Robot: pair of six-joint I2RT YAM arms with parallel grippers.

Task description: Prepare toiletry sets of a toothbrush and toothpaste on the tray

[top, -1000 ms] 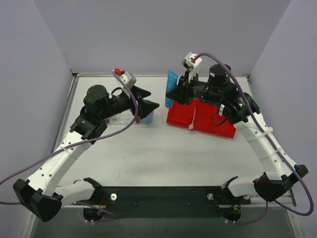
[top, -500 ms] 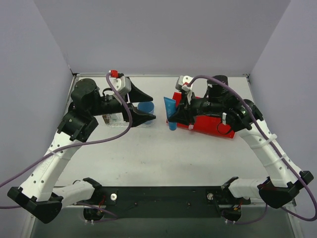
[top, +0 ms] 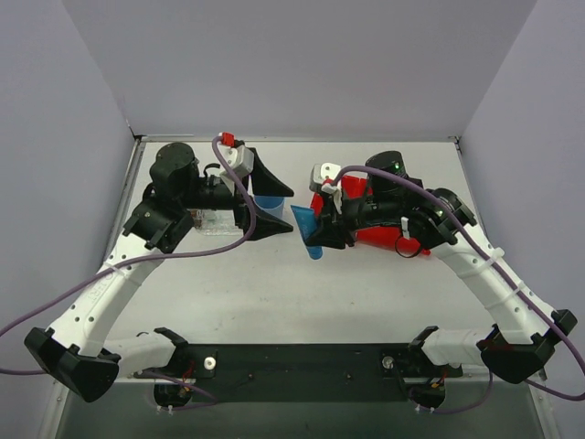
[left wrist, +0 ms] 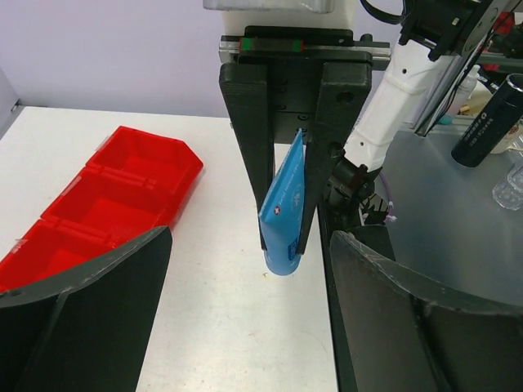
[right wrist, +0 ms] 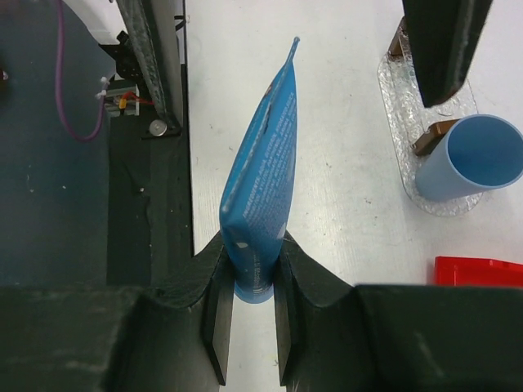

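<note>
A bright blue toothpaste (top: 306,233) tube hangs above the table with my right gripper (top: 322,229) shut on its cap end. In the right wrist view the toothpaste (right wrist: 265,163) points away from my right gripper (right wrist: 252,269), flat end up. My left gripper (top: 281,206) is open wide, facing the tube from the left. In its own view the toothpaste (left wrist: 283,214) sits just beyond my left gripper (left wrist: 249,327), apart from both fingers. The transparent tray (top: 212,222) lies under the left arm; the tray (right wrist: 413,122) shows brown blocks. The toothbrush is out of view.
A round blue cup (top: 268,203) stands at the tray's right end, between the left fingers in the top view; the cup (right wrist: 470,159) is empty. The red three-compartment bin (top: 388,233) lies under the right arm, and the bin (left wrist: 106,204) looks empty.
The right gripper has carried the blue tube from above the red bin down and toward the front of the table. The left gripper has opened wider and turned toward it.
</note>
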